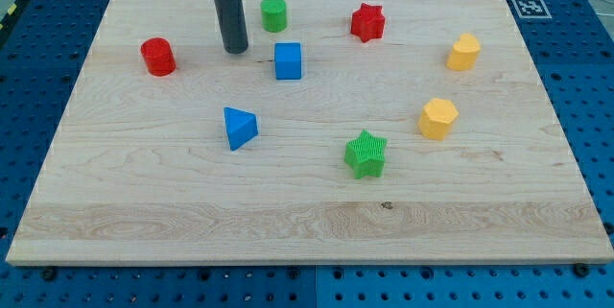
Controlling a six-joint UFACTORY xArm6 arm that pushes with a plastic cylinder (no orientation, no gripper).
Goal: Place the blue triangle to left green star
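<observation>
The blue triangle (239,128) lies left of the board's middle. The green star (366,153) lies to its right and a little lower, well apart from it. My tip (235,50) stands near the view's top, straight above the blue triangle and well apart from it. It sits between the red cylinder (157,57) on its left and the blue cube (288,60) on its right, touching neither.
A green cylinder (274,13) and a red star (366,22) lie near the view's top. Two yellow blocks (463,52) (437,118) lie at the right. The wooden board (307,222) rests on a blue pegboard table.
</observation>
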